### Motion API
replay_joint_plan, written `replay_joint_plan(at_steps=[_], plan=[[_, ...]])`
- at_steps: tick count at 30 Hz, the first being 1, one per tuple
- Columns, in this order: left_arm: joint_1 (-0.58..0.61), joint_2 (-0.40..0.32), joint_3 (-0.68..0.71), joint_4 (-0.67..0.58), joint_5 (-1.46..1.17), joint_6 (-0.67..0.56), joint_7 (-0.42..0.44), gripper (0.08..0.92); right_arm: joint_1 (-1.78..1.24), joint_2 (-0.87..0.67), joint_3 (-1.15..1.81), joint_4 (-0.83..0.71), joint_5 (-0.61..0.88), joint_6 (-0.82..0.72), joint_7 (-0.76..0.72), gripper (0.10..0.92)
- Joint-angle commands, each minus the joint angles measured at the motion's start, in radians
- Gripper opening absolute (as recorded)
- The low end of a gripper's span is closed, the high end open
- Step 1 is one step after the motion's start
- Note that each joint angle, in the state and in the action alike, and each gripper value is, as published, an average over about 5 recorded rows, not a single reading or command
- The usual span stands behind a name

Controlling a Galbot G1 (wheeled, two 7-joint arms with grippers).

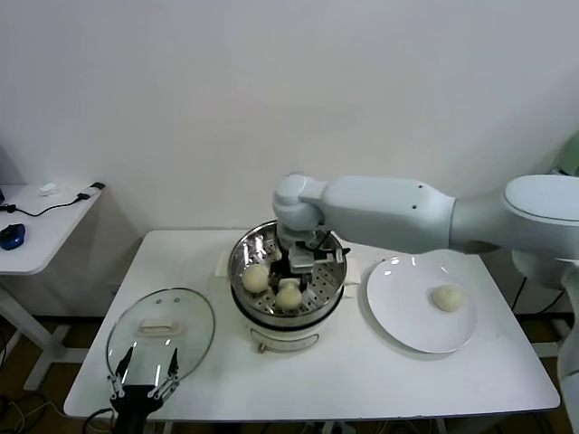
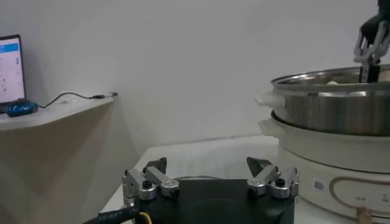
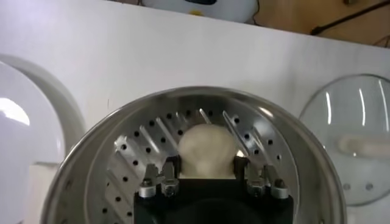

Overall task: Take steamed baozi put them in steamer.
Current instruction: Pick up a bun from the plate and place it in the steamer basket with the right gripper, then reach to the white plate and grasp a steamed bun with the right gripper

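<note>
The steamer (image 1: 285,287), mid-desk, holds baozi — the right pincer (image 3: 207,176) clamps one (image 3: 207,149) inside. Plate (image 1: 398,312) near the right edge holds one bun (image 1: 447,297). Left pincer (image 2: 210,176) — spread apart.

The white rectangular surface (image 1: 362,380) carries the shiny steel steamer (image 1: 286,312) on its white base, a flat white plate (image 1: 407,316) and a round glass lid (image 1: 161,330).
</note>
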Motion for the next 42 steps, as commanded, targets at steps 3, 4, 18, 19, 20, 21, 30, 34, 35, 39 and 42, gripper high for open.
replay_joint_plan(at_steps=[3, 4, 18, 19, 20, 21, 30, 34, 35, 39, 42], plan=[[0.001, -0.001, 0.002, 0.005, -0.008, -0.002, 0.0, 0.823, -0.049, 0.03, 0.0, -0.003, -0.01, 0.005, 0.0, 0.597], [0.001, 0.0, 0.002, 0.005, -0.009, -0.002, 0.0, 0.823, -0.048, 0.03, 0.0, -0.004, -0.008, 0.005, -0.001, 0.615], [-0.002, 0.0, 0.005, 0.002, -0.01, -0.001, 0.0, 0.823, 0.051, -0.041, 0.046, -0.005, 0.032, 0.017, -0.018, 0.822], [-0.002, -0.001, 0.006, 0.001, -0.009, -0.001, 0.0, 0.823, 0.067, -0.056, 0.05, -0.006, 0.044, 0.013, -0.018, 0.822], [-0.001, -0.001, 0.006, -0.001, -0.009, -0.001, 0.0, 0.823, 0.084, -0.075, 0.055, -0.01, 0.063, 0.005, -0.017, 0.823], [0.0, -0.001, 0.006, -0.003, -0.008, -0.001, 0.0, 0.823, 0.102, -0.095, 0.058, -0.015, 0.085, -0.008, -0.016, 0.823], [-0.001, 0.004, 0.011, -0.019, -0.007, 0.004, 0.001, 0.823, 0.339, -0.349, -0.183, -0.06, 0.424, -0.431, 0.294, 0.823], [-0.003, 0.005, 0.019, -0.028, -0.004, 0.008, 0.003, 0.823, 0.327, -0.478, -0.193, -0.059, 0.549, -0.678, 0.271, 0.823], [-0.003, 0.006, 0.019, -0.03, -0.004, 0.009, 0.003, 0.823, 0.314, -0.51, -0.189, -0.059, 0.567, -0.731, 0.26, 0.823], [-0.004, 0.011, 0.017, -0.035, -0.003, 0.012, 0.003, 0.823, 0.23, -0.626, -0.137, -0.077, 0.582, -0.848, 0.186, 0.823], [-0.004, 0.013, 0.015, -0.035, -0.003, 0.014, 0.004, 0.823, 0.119, -0.688, -0.061, -0.112, 0.523, -0.866, 0.113, 0.823]])
